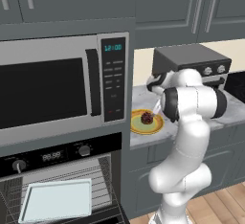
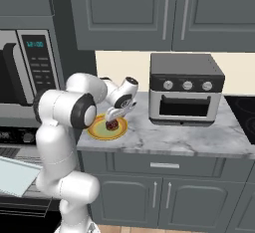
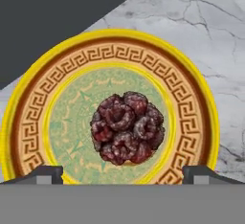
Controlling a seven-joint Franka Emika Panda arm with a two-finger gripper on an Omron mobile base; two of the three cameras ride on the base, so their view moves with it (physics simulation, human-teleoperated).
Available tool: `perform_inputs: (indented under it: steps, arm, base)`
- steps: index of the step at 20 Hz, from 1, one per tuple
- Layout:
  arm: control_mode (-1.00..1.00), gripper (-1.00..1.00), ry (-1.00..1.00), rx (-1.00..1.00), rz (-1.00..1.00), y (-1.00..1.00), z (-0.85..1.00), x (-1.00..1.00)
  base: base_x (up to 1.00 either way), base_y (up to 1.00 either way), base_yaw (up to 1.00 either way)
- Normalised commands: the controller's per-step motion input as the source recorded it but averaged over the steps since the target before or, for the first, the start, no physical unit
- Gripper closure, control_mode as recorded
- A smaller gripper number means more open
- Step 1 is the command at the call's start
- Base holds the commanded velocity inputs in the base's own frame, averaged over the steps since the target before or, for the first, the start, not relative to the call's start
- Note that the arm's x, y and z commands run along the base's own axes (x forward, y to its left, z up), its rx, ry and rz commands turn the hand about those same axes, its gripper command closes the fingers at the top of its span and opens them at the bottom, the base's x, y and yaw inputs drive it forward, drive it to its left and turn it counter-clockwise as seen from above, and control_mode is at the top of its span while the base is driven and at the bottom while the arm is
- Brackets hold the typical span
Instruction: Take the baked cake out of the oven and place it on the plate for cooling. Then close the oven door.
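My arm [image 1: 184,141] is a chain of glossy white, rounded segments with fat bulbous elbows, dark grey bands and black caps at the joints, ending in a small white hand [image 2: 124,97] with two short dark fingertips [image 3: 45,174].

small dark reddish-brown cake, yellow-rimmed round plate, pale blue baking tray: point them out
small dark reddish-brown cake [image 3: 128,128], hand view, its bumpy top
yellow-rimmed round plate [image 3: 122,56], hand view, patterned rim
pale blue baking tray [image 1: 55,200], left base view, flat middle

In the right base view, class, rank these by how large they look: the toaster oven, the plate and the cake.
1. Toaster oven, clearly the largest.
2. Plate, partly covered by the arm.
3. Cake, the smallest, sitting on the plate.
All stand on one counter at similar depth, so nearness hardly skews the order.
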Motion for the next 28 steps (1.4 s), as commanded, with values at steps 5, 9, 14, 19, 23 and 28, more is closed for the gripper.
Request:
perform_inputs:
  steps: [5,9,14,19,23,28]
  arm:
    - [-1.00,-1.00,-0.08,0.00,0.00,-0.06,0.31,-0.33]
    - [-1.00,-1.00,-0.05,0.00,0.00,-0.03,0.30,-0.41]
    - [-1.00,-1.00,-0.01,0.01,0.00,0.00,0.31,-0.46]
    - [-1.00,-1.00,-0.06,0.00,0.00,0.00,0.22,-0.52]
    - [-1.00,-1.00,-0.12,0.00,-0.04,0.00,0.19,-0.57]
    - [-1.00,-1.00,-0.04,0.02,-0.09,0.00,0.24,-0.56]
  base:
    - [0.00,0.00,0.00]
    - [0.00,0.00,0.00]
    - [0.00,0.00,0.00]
    - [0.00,0.00,0.00]
    - [0.00,0.00,0.00]
    - [0.00,0.00,0.00]
